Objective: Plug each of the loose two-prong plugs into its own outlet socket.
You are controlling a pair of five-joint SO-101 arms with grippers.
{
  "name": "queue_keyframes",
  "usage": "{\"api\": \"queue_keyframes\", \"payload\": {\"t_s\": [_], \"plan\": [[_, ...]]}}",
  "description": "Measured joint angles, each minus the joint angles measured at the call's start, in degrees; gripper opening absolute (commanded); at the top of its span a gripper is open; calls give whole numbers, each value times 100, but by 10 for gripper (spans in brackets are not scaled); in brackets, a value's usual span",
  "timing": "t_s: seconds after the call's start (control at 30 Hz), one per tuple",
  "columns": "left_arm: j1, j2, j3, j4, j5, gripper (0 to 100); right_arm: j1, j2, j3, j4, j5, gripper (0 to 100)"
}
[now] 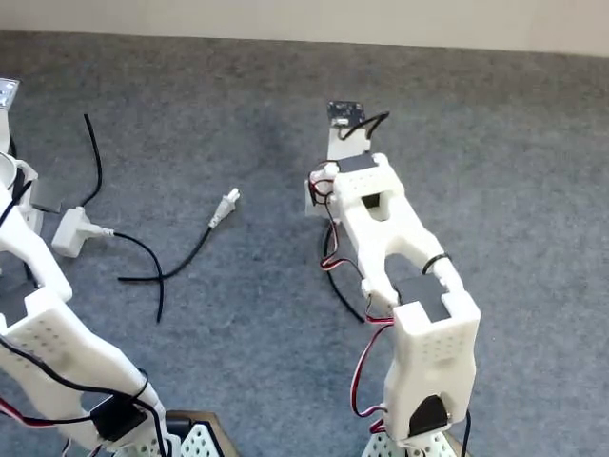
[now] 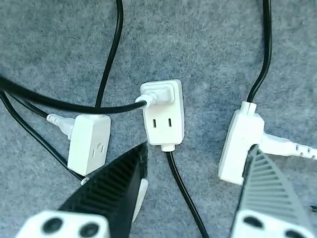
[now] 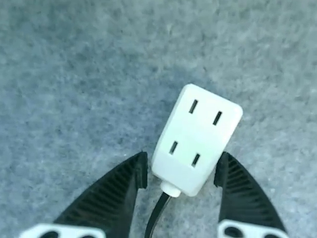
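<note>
Right pincer [image 3: 182, 161]: part open, fingers either side of the cord end of a white outlet block [image 3: 197, 139], clamping nothing.
Left pincer [image 2: 198, 156]: wide apart, holding nothing, above the middle block [image 2: 163, 119].
Middle block: white plug seated in its end, one slot pair bare.
Second block [image 2: 89, 144], third block [image 2: 240, 146]: either side of it.
Loose plug [image 1: 226, 204]: on the grey carpet [image 1: 495, 143] between the arms, black cord trailing.

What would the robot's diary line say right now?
left claw: open over outlets | right claw: open around outlet block | loose plug: lying unplugged
</note>
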Motion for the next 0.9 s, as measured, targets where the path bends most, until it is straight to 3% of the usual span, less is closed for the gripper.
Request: {"api": "queue_keyframes", "payload": {"t_s": [0.07, 0.33, 0.43, 0.57, 0.7, 0.9], "plan": [[0, 0, 0, 0, 0, 309, 0, 0, 0, 0, 0, 208], [0, 0, 0, 0, 0, 309, 0, 0, 0, -70, 0, 11], [0, 0, 0, 0, 0, 309, 9, 79, 0, -132, 53, 6], [0, 0, 0, 0, 0, 309, -53, 53, -18, 53, 756, 6], [0, 0, 0, 0, 0, 309, -659, -211, -9, 862, 1521, 6], [0, 0, 0, 0, -88, 309, -2251, -914, 246, 1688, 2444, 6]]}}
